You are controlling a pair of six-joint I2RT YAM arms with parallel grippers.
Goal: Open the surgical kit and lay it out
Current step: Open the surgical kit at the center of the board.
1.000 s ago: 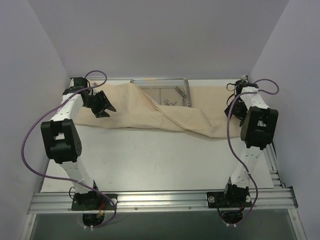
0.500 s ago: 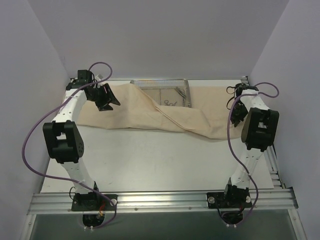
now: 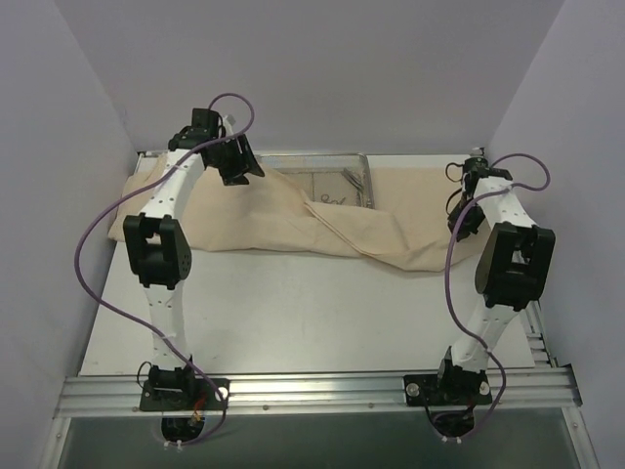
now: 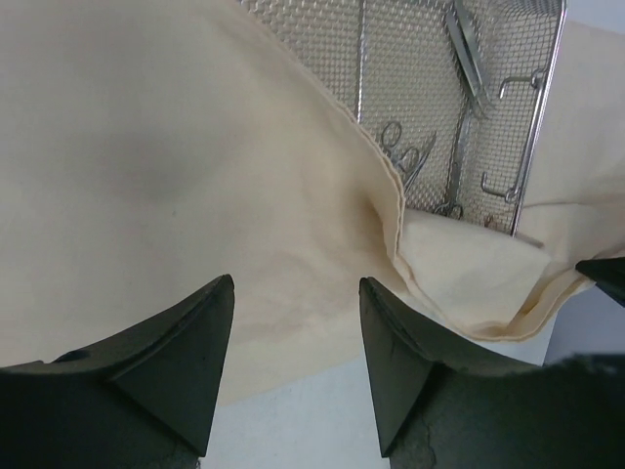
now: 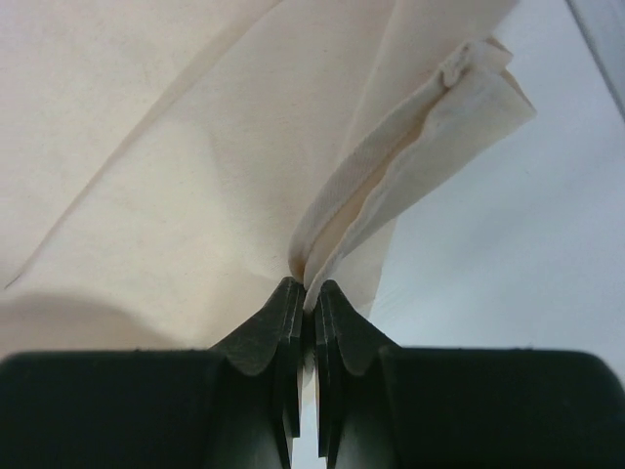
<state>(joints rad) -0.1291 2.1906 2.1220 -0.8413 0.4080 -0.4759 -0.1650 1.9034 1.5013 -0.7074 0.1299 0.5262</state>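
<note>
Silver wire-mesh tray [image 4: 312, 49] at the bench's [image 3: 293, 303] far edge, ring-handled instruments [image 4: 405, 156] inside, beige cloth wrap [image 3: 244, 220] half over it — left pincer [image 4: 295, 285] agape, empty, right pincer [image 5: 305, 288] pinched onto a cloth fold.

No legible text, label, brand, number or sign in any view. Cloth wrap [image 3: 254, 215]: plain beige, unprinted. Wire-mesh tray [image 4: 332, 39]: bare metal, no marking readable.
</note>
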